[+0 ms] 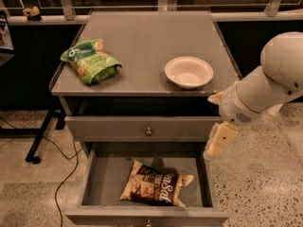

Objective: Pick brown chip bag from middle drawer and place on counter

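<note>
The brown chip bag (156, 189) lies flat on the floor of the open middle drawer (102, 178), right of its middle. The counter (142, 44) is the grey cabinet top above. My gripper (218, 141) hangs from the white arm at the right, above the drawer's right wall and up and to the right of the bag, apart from it. It holds nothing.
A green snack bag (90, 60) lies on the counter's left side. A white bowl (188, 72) stands on its right front. A shut drawer with a small knob (148, 132) sits above the open one. A black cable (61, 174) trails on the floor at left.
</note>
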Motion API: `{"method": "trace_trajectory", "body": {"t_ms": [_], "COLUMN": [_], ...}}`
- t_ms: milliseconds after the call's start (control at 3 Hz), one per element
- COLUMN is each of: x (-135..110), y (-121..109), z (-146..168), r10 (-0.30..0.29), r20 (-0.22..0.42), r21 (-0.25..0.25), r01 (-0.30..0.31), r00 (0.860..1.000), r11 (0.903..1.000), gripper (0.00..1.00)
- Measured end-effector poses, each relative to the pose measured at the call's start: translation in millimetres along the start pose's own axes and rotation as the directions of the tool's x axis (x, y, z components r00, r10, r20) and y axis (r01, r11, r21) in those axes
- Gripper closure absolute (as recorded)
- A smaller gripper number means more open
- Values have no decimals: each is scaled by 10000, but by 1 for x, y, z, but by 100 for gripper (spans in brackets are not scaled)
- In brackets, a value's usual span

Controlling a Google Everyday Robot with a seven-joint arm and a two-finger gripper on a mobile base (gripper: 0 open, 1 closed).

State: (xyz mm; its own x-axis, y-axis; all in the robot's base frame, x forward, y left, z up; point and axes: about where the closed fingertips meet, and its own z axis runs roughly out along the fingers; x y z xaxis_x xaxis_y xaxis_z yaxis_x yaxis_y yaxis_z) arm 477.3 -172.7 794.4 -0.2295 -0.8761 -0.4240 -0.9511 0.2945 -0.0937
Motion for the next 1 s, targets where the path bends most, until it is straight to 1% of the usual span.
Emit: {"method": "trace_trajectory", "body": {"t_ms": [333, 667, 1000], "x": [-3, 12, 32], "y": [3, 8, 17], "z": [0, 18, 47], "r10": [-151, 226, 639], "r20": [-37, -124, -25], "r21": [216, 396, 134], "r01": [152, -221, -639], "r00": [9999, 9997, 9980], "r11": [9997, 9990, 9979], "gripper": [0, 0, 0]}}
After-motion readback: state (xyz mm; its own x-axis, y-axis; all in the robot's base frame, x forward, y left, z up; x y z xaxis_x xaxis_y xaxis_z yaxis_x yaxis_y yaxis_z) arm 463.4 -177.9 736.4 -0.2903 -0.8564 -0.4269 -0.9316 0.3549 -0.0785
